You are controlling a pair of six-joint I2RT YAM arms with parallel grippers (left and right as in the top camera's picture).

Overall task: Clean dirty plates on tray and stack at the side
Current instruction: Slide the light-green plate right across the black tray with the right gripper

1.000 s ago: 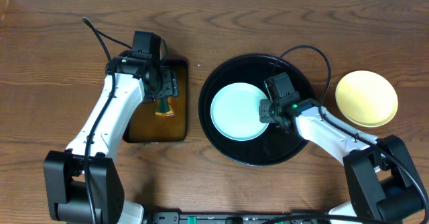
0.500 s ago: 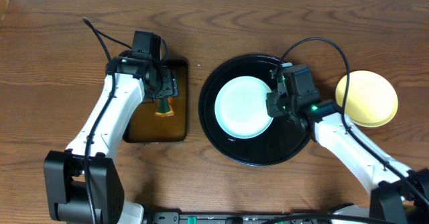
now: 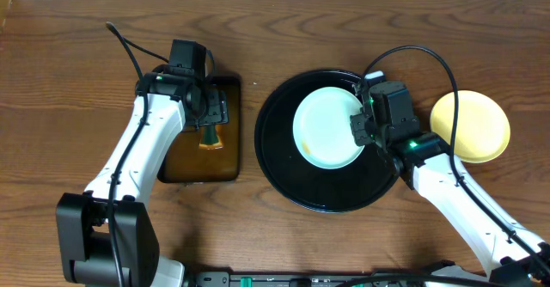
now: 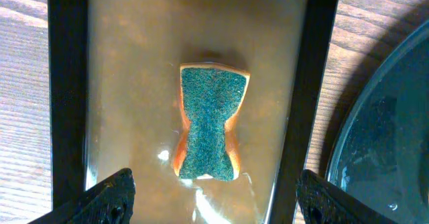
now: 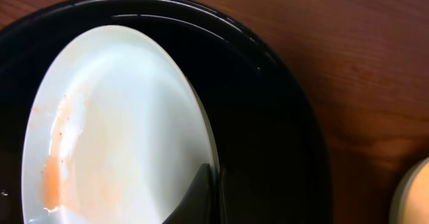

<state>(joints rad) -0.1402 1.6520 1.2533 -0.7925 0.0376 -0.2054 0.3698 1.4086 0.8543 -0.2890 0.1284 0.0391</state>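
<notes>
Pinching plate (image 5: 114,117) rim — right fingers (image 5: 196,200) closed

Pale plate (image 3: 327,133), orange streaks; glossy black tray (image 3: 282,168).

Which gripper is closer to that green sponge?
Left. The left gripper hovers open right above the sponge. The right gripper is far off to the side, gripping a plate in the round tray.
</notes>
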